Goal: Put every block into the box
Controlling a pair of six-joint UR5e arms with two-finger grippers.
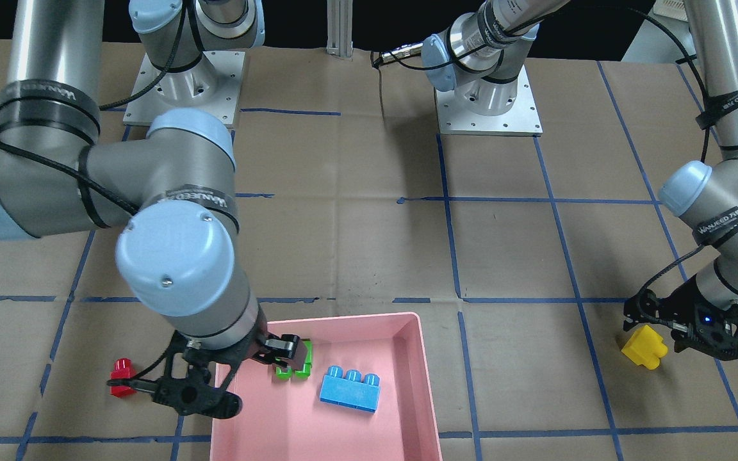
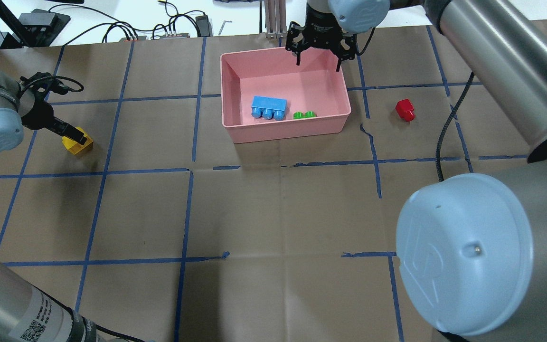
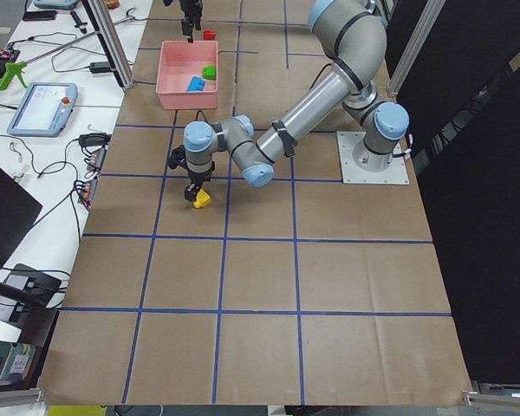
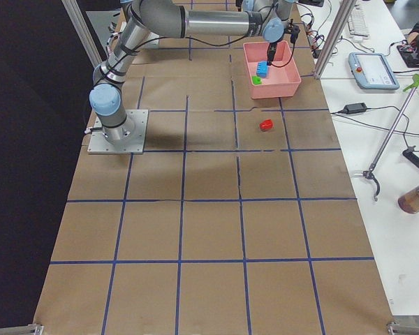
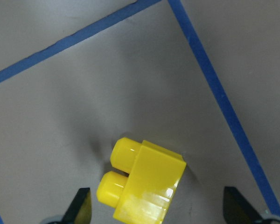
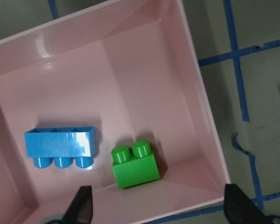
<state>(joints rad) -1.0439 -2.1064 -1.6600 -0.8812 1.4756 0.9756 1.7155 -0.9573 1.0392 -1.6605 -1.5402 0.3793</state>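
Right arm's grey elbow joint with pale blue cap point(image 2: 463, 256) is closest in the overhead view, low in the right corner. Brown paper-covered tabletop with blue tape grid point(image 2: 254, 213). Large shallow pink plastic box point(image 2: 285, 135) sits far side of centre. Inside it are the long blue three-stud plastic block point(image 2: 268, 107) and the green two-stud plastic block point(image 2: 305, 114), both on their sides, just beside each other, not touching. Right gripper point(image 2: 318, 62) hangs over the box's far edge, fingers released and spread, holding nothing. Small red one-stud plastic block point(image 2: 404, 109) lies on the tabletop outside the box, on the robot's right, near it. Yellow two-stud plastic block point(image 5: 147, 186) lies on its side on the tabletop, well apart from the box, on the robot's left. Left gripper point(image 5: 161, 207) is down over it, fingers released, one on each side of the yellow block, with a gap on both sides in the wrist view.
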